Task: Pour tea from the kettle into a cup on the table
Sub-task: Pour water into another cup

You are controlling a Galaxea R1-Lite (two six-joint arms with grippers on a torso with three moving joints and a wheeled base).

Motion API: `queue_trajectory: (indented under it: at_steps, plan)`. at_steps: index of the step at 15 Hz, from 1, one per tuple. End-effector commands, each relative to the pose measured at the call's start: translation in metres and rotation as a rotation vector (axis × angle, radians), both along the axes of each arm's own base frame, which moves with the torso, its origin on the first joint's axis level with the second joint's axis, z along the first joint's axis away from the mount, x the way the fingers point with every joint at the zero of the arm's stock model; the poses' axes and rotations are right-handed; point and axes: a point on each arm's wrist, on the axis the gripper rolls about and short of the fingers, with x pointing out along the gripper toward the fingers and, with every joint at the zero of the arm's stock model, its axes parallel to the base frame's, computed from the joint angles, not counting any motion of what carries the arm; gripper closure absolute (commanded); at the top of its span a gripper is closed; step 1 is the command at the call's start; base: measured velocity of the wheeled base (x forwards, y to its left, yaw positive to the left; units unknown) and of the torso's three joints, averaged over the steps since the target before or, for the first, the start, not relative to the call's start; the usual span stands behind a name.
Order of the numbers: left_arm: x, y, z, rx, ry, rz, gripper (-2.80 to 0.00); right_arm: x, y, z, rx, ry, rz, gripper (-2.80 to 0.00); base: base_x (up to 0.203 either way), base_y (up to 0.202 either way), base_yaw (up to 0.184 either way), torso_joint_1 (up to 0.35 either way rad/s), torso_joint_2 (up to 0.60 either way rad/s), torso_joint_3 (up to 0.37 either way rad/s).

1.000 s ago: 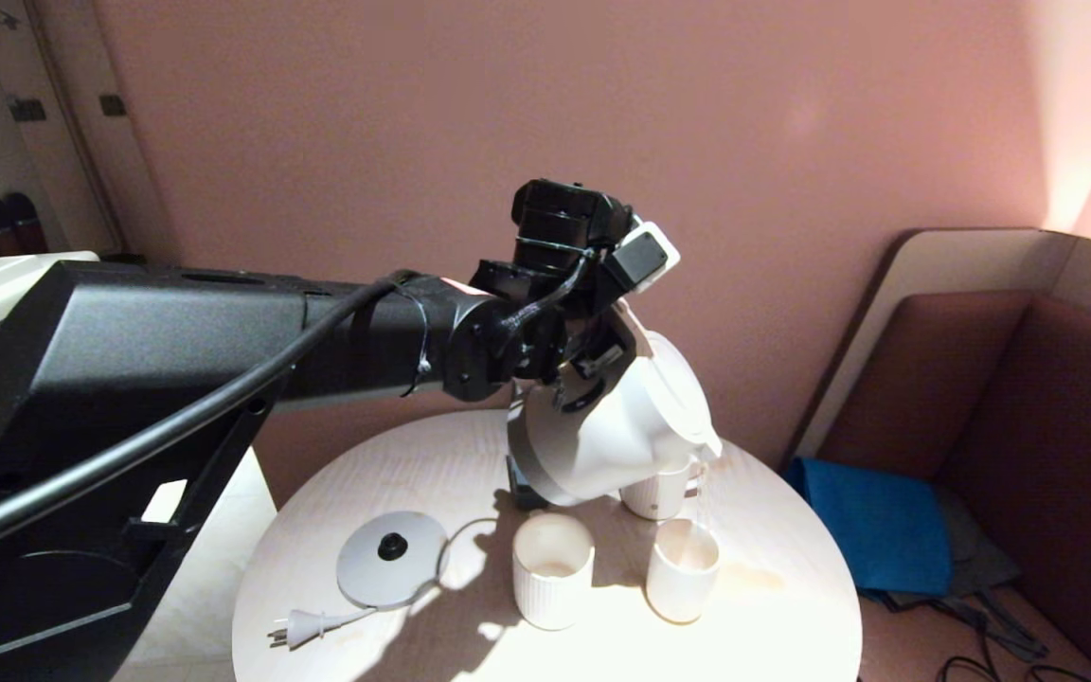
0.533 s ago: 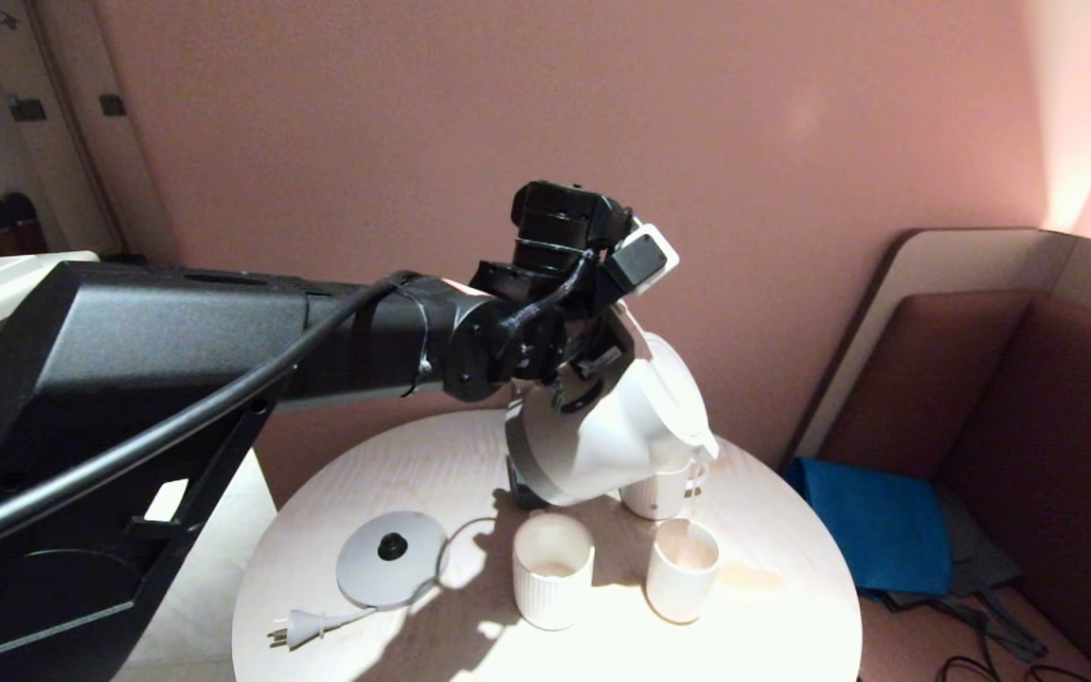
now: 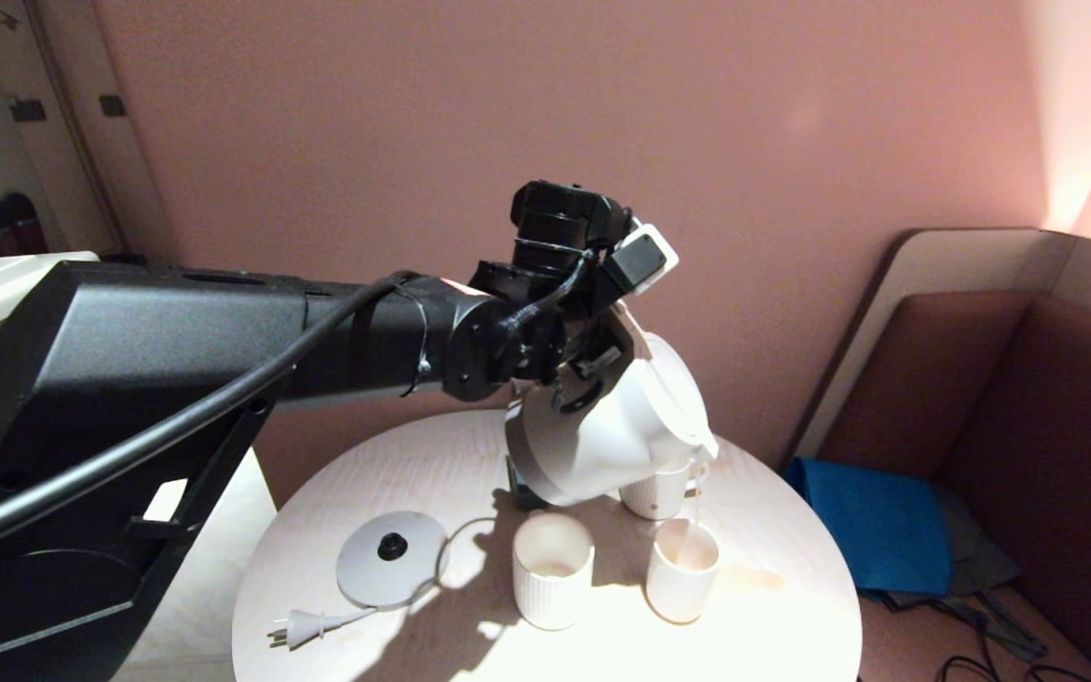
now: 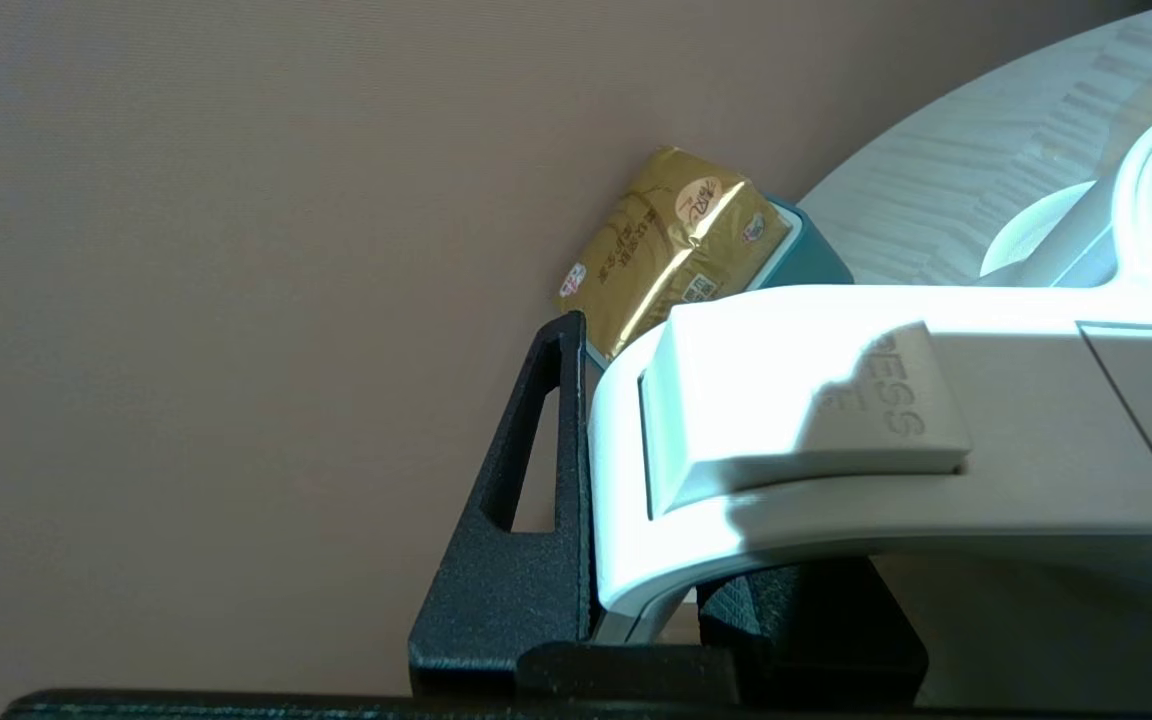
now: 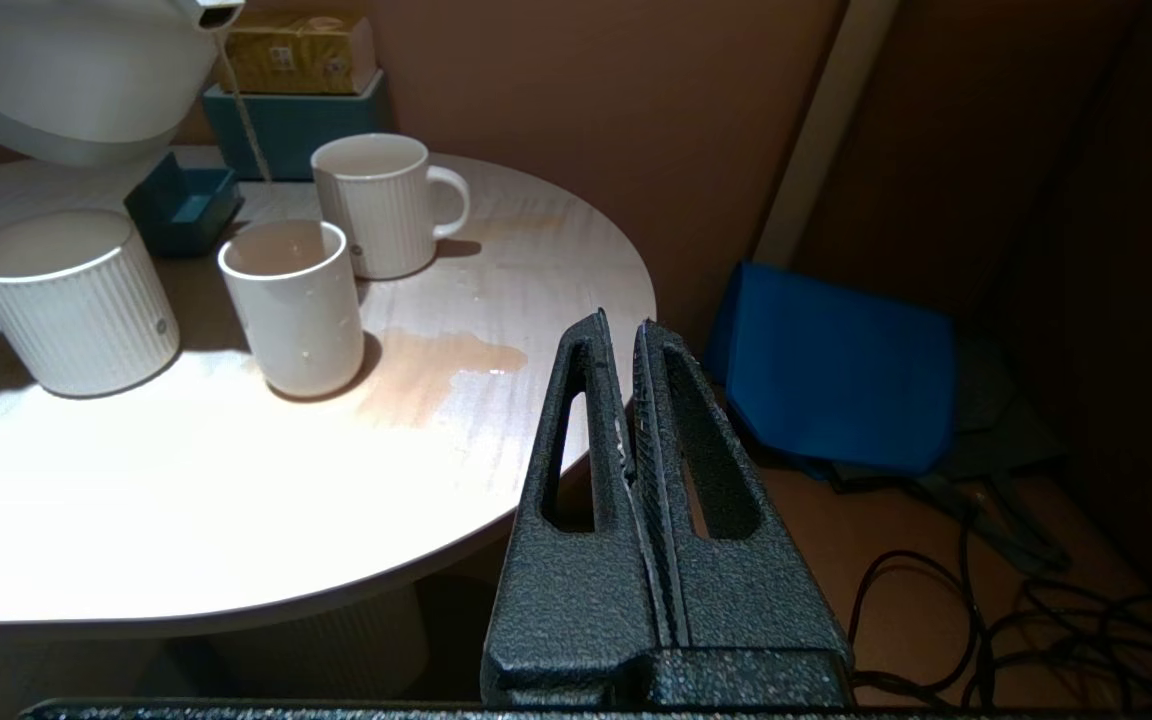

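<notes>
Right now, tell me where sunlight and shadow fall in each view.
Head view: hard sun washes out the table front; the kettle casts a dark shadow toward the ribbed cup. Left wrist view: a shadow edge crosses the kettle handle. Right wrist view: glare beside the cup.

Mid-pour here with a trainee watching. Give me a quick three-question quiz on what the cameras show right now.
1. True or false: the left end effector is shut on the kettle handle.
2. Which vessel does the tea stream fall into: A, the mug; B, the cup; C, the ribbed cup?
3. What lies on the table beside the cup?

Key: 1 true. 2 B. 3 a spilled puddle.
</notes>
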Motion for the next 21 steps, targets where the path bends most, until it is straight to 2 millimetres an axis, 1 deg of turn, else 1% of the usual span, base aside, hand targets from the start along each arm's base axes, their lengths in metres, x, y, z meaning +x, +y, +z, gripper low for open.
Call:
queue_trajectory:
  at_steps: [1, 21]
  plan:
    - [-0.0005, 0.0008, 0.0, 0.005, 0.0, 0.001, 0.0, 0.0001, 0.0, 0.0, 0.0, 0.002, 0.0, 0.0, 0.0, 0.0, 0.0, 0.0, 0.0, 0.0]
    - [0.0005, 0.0037, -0.0001, 0.021, -0.003, 0.006, 0.0, 0.0001, 0.0, 0.0, 0.0, 0.002, 0.0, 0.0, 0.0, 0.0, 0.0, 0.0, 0.0, 0.0]
